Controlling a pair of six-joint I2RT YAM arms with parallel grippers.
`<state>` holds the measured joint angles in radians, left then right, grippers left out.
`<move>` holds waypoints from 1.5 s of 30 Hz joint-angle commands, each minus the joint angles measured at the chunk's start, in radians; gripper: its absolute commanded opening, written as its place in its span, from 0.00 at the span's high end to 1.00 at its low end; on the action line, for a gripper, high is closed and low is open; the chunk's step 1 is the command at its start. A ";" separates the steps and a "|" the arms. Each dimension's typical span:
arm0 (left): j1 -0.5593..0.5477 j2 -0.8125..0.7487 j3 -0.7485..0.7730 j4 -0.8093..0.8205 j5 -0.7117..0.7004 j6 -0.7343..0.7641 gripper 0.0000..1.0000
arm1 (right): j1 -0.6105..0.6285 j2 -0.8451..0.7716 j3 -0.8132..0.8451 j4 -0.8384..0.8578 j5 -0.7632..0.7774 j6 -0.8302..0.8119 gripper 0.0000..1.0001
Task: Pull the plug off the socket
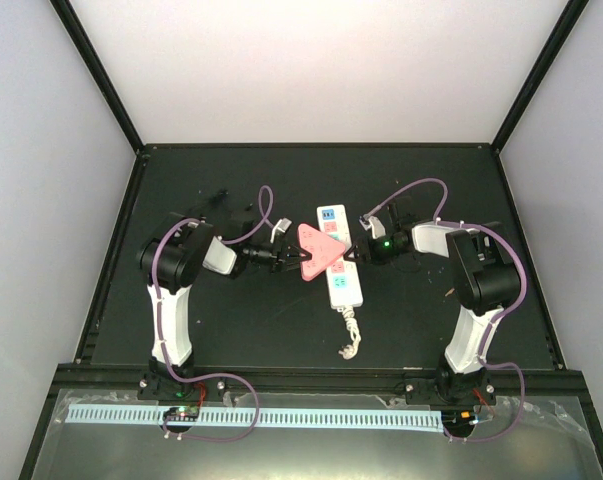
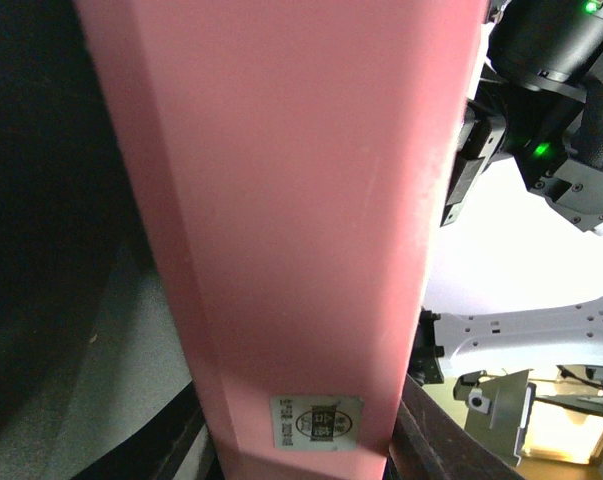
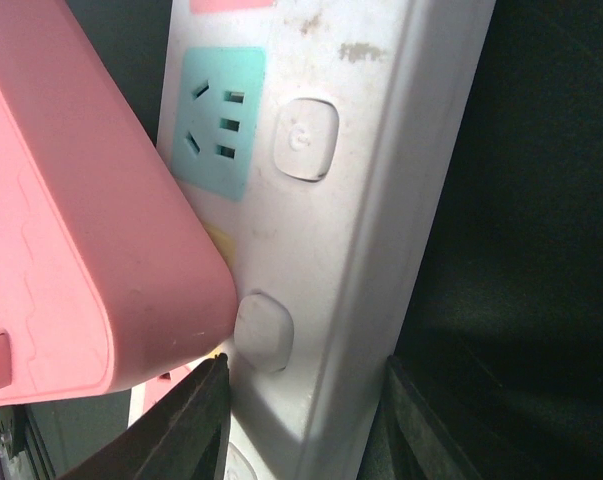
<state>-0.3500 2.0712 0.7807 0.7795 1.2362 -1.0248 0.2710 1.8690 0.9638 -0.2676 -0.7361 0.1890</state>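
The socket [image 1: 342, 270] is a long white power strip lying in the middle of the black table, with its frayed cord stub [image 1: 350, 335] pointing toward me. A big pink wedge-shaped plug [image 1: 317, 250] sits tilted on its left side, over a yellow outlet face. My left gripper [image 1: 294, 262] is shut on the plug [image 2: 291, 200], which fills the left wrist view. My right gripper [image 1: 358, 254] is shut on the strip's right edge, one dark finger [image 3: 196, 425] over its top face and the other at its right side. The teal outlet [image 3: 219, 125] is free. The plug's prongs are hidden.
The black table ends in raised black rails at the back [image 1: 321, 147] and sides. The two arms reach in from left and right and nearly meet over the strip. The right arm's body [image 2: 561, 110] shows close behind the plug in the left wrist view.
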 commanded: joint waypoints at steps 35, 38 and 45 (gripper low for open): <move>-0.041 -0.141 -0.041 0.131 0.057 0.024 0.98 | 0.010 0.075 -0.015 -0.007 0.153 0.006 0.56; -0.041 -0.178 -0.040 0.091 0.057 0.060 0.99 | 0.010 0.073 -0.017 -0.005 0.153 0.004 0.57; -0.036 -0.307 -0.029 -0.194 0.037 0.288 0.98 | 0.010 0.049 -0.016 -0.001 0.144 0.000 0.53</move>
<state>-0.3885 1.8626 0.7361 0.7715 1.2617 -0.9386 0.2714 1.8709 0.9646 -0.2649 -0.7345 0.2001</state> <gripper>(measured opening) 0.334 0.457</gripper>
